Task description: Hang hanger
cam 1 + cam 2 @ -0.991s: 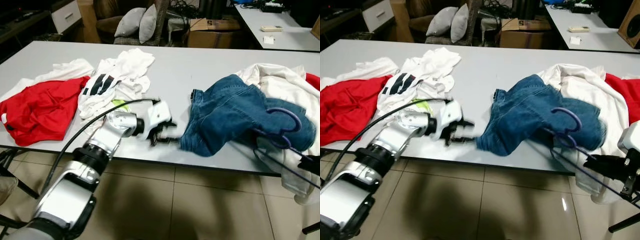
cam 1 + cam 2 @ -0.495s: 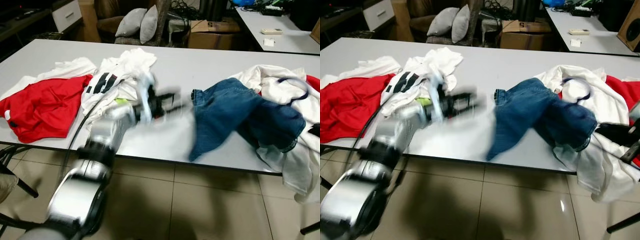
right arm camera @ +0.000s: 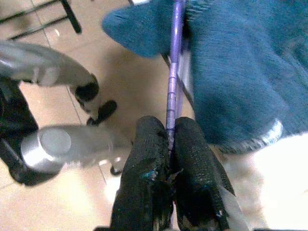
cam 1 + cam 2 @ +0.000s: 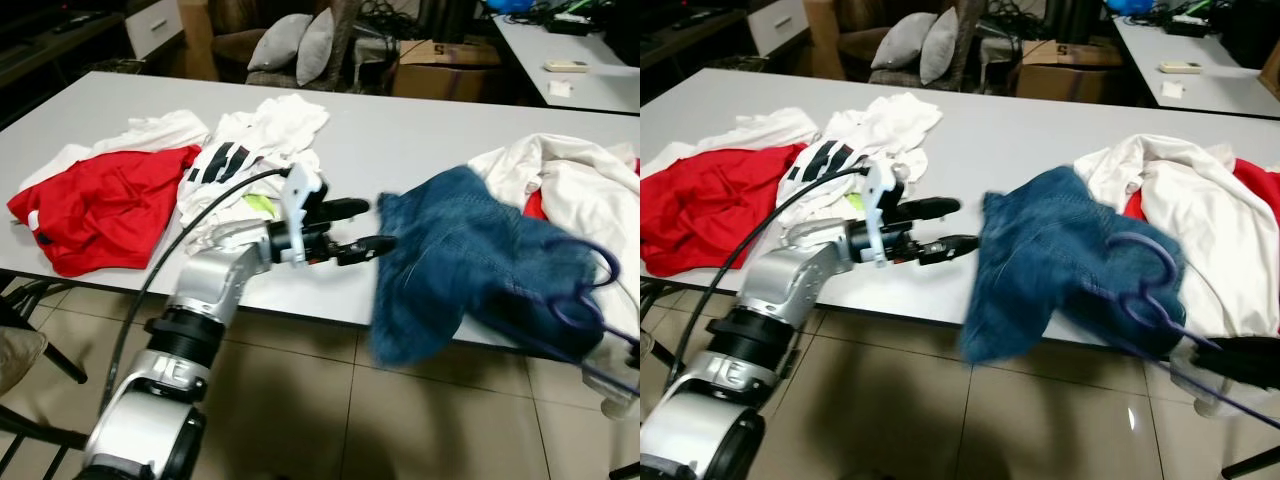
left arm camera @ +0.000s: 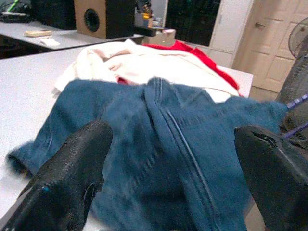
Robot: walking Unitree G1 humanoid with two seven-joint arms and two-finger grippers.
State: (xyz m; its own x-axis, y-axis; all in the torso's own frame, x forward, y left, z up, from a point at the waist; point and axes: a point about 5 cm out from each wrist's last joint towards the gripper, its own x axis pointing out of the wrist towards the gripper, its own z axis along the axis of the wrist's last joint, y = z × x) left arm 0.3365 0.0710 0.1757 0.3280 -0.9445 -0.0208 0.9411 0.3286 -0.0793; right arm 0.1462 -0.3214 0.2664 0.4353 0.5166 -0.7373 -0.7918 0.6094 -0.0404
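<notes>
Two black fingers (image 3: pixel 192 178) of the right gripper (image 3: pixel 169 159) were pinched tight on the purple hanger (image 4: pixel 1145 290), at the bench's (image 4: pixel 400 150) 4 o'clock edge. Blue jeans (image 4: pixel 470 260) hung draped over that hanger. The left gripper (image 4: pixel 365 228) was spread wide, holding nothing, just beside the jeans at their 9 o'clock. White clothing (image 4: pixel 560 185) lay at 2 o'clock, a red garment (image 4: pixel 100 205) at 9 o'clock.
</notes>
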